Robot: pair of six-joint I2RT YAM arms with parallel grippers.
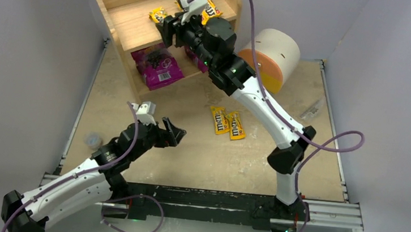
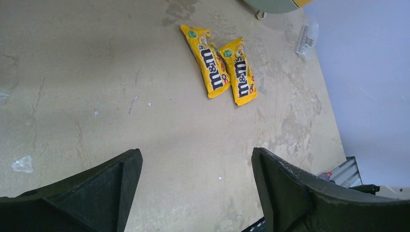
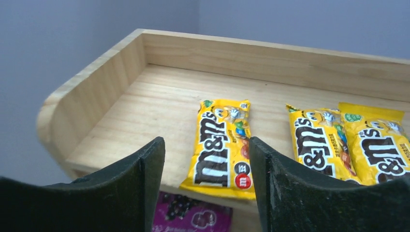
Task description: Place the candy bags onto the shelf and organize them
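Ahead of the right tool point(image 3: 205, 143), yellow packet point(image 3: 221, 145) on shelf point(image 3: 145, 96)

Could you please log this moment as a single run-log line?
right gripper: open over shelf top tier | top tier: three yellow packets | table: two yellow packets | left gripper: open, empty

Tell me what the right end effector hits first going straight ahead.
Likely the leftmost M&M's packet on the top tier of the shelf, framed by the open right end effector; depth unclear.
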